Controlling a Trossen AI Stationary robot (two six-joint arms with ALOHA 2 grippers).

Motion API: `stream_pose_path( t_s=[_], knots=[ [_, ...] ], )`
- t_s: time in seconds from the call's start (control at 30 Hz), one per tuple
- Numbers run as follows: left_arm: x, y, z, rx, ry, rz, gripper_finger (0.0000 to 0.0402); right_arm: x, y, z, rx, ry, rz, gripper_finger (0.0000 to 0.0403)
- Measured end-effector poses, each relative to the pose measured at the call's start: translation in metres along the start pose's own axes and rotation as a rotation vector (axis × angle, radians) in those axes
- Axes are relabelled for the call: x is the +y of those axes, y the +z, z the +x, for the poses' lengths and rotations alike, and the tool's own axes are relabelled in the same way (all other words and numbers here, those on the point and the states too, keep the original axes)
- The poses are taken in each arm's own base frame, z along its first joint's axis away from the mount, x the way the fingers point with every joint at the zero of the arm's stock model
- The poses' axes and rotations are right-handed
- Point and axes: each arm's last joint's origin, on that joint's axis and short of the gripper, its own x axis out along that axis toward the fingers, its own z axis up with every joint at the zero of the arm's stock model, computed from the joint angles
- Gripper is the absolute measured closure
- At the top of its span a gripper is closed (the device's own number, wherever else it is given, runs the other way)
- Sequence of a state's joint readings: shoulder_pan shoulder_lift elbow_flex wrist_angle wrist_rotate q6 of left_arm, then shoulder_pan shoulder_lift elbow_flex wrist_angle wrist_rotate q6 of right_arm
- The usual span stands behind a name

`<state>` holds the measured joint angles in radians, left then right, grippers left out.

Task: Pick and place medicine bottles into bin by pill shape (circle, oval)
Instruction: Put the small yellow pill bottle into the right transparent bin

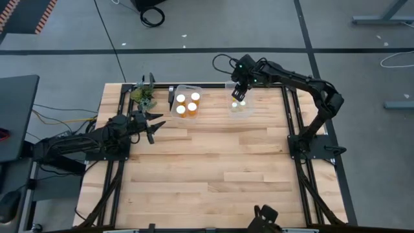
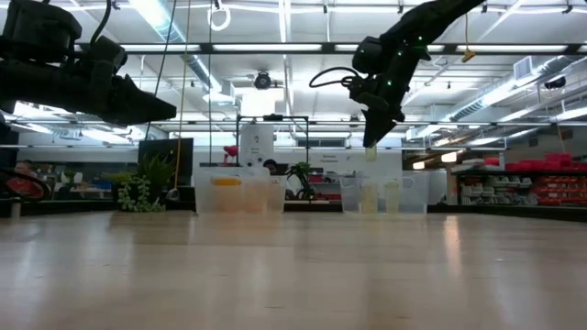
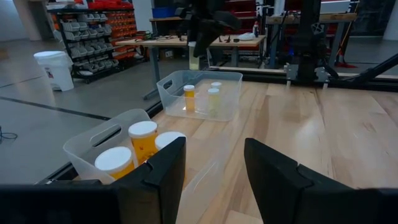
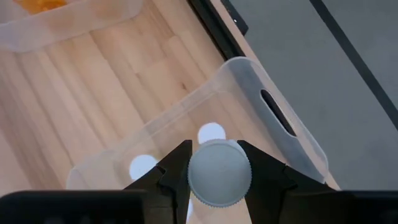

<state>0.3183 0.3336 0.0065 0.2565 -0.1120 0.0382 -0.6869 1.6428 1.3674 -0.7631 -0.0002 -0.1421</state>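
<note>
Wood-plank table [image 1: 213,175], clear bins [image 1: 186,102], ribbed-capped bottle [image 4: 219,172]

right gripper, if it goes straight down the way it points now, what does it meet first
Probably the right-hand clear bin. The right gripper holds a white-capped bottle above it, pointing down. Three bottles already stand inside, so the held bottle may touch one of those caps or the bin floor; depth is unclear.

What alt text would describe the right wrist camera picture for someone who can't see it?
The right hand grips a medicine bottle by its white cap, directly above a clear plastic bin on the wooden table. Three more white caps show inside that bin, and a corner of a second bin shows farther off.
</note>
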Motion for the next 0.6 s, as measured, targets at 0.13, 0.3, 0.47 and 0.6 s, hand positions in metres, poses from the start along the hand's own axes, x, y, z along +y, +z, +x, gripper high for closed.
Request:
stream_pose_path(
  t_s=[0.13,0.3,0.47,0.6],
  knots=[
    [0.000,0.000,0.000,0.000,0.000,0.000,0.0230,-0.005,-0.001,0.000,0.001,-0.007,0.013,0.0276],
    [0.000,0.000,0.000,0.000,0.000,0.000,0.0230,-0.011,-0.002,0.000,0.002,-0.017,0.028,0.0276],
    [0.000,0.000,0.000,0.000,0.000,0.000,0.0230,-0.016,-0.003,0.002,-0.002,-0.025,0.042,0.0276],
    [0.000,0.000,0.000,0.000,0.000,-0.001,0.0230,-0.021,-0.014,0.011,0.028,-0.030,0.058,0.0276]
  ],
)
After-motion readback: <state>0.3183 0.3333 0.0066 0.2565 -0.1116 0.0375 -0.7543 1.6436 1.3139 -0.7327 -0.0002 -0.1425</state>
